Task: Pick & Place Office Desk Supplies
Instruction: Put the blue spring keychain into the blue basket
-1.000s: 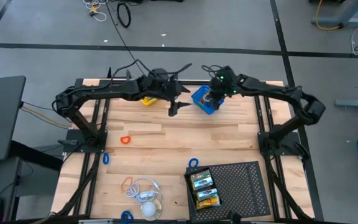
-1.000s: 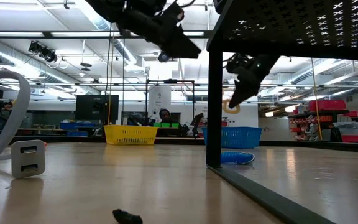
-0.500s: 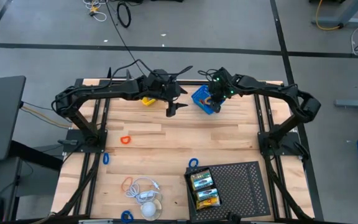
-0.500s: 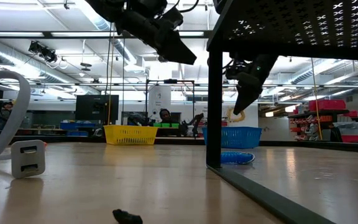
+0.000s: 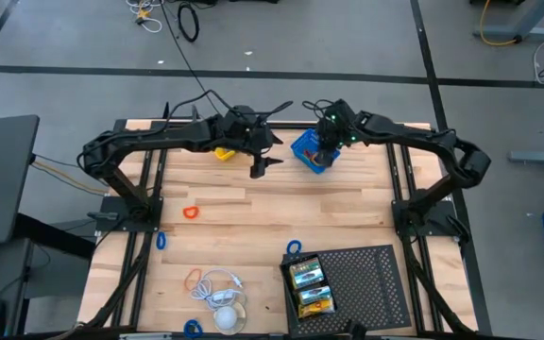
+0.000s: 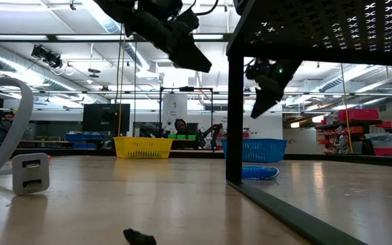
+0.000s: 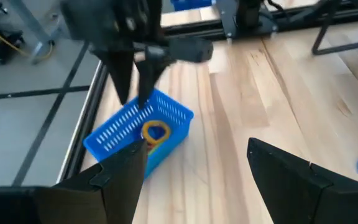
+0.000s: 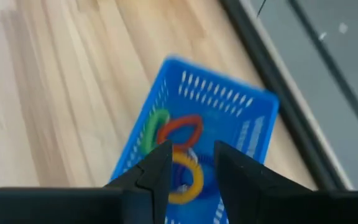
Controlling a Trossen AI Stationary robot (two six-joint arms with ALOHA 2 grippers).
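Observation:
My right gripper [image 8: 191,165] hovers open above the blue basket [image 5: 310,151] at the table's far edge, fingers slanting down and holding nothing. In the basket lie a yellow loop [image 8: 188,177], a red loop [image 8: 182,127] and a green loop [image 8: 151,127]. My left gripper [image 5: 261,165] hangs open over the bare table, left of the blue basket, and is empty. Two crayon boxes [image 5: 310,286] lie in the black perforated tray [image 5: 362,279] at the near right.
A yellow basket [image 5: 225,151] stands behind my left gripper. Loose on the table are an orange loop [image 5: 191,212], blue loops [image 5: 161,240] [image 5: 294,247], another orange loop [image 5: 194,278], and a white cable with a plug [image 5: 220,295] near the front edge.
My right gripper, staying above the blue basket, has let go of the yellow loop. The loop hung from its fingertips a second ago, dropped below them, and now lies in the basket.

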